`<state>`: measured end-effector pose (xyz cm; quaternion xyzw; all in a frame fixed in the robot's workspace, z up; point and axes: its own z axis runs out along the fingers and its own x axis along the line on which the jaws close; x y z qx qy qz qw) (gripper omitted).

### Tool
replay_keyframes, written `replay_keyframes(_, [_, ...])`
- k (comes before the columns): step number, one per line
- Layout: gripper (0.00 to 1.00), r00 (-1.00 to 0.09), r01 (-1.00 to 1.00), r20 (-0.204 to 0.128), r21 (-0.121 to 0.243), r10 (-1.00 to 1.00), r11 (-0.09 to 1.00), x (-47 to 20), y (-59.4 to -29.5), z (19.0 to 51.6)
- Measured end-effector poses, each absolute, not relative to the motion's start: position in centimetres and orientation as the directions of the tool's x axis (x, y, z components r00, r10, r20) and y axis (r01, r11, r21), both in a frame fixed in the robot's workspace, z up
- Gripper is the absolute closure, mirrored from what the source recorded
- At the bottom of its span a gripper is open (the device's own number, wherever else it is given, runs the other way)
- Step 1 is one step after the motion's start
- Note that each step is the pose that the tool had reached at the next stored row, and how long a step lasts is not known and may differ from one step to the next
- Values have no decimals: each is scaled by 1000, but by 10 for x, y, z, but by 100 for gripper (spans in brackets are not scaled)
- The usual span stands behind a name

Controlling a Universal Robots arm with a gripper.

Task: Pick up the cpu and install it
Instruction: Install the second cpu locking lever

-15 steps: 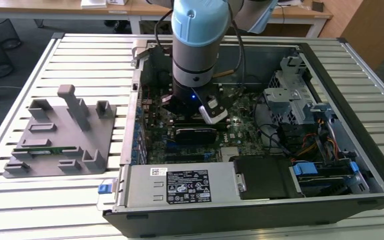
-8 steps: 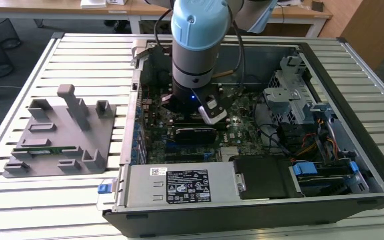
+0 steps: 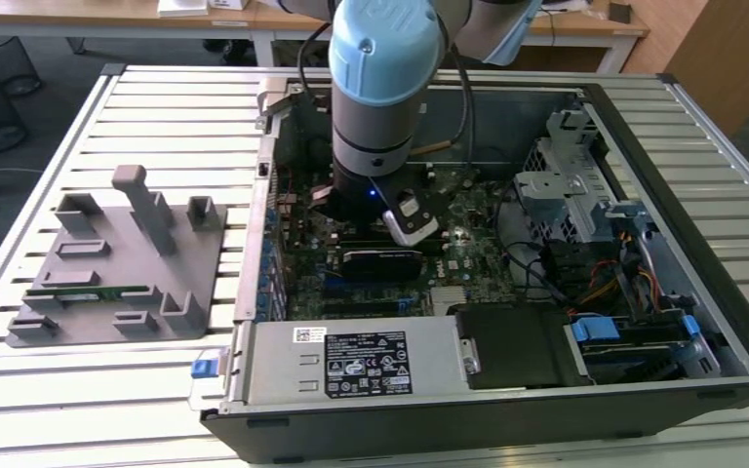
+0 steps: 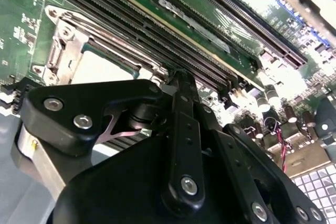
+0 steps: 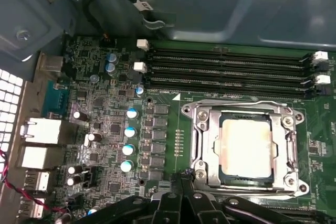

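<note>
The cpu (image 5: 247, 147), a pale silver square, lies flat inside the metal socket frame (image 5: 195, 129) on the green motherboard; in the second wrist view the cpu (image 4: 102, 70) shows as a pale patch past the black gripper links. My gripper (image 5: 184, 174) hangs just beside the socket's corner, its fingers shut together with nothing between them. From the second wrist view, the gripper (image 4: 180, 77) tip sits close over the board next to the socket. In the exterior view the arm (image 3: 377, 97) reaches straight down into the open computer case (image 3: 687, 195).
Black memory slots (image 5: 226, 69) run alongside the socket, with capacitors (image 5: 128, 140) and rear ports (image 5: 39, 132) on its other side. A grey fixture block (image 3: 128, 263) holding a green memory stick (image 3: 86, 292) sits at the exterior view's left. The power supply (image 3: 348, 363) and drive cage (image 3: 564, 190) crowd the case.
</note>
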<state>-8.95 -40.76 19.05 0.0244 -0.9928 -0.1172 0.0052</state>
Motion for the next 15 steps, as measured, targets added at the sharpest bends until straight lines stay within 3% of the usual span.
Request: replay_keyframes(15, [89,-999,-47,5,236,-50,971,-90,-408,217])
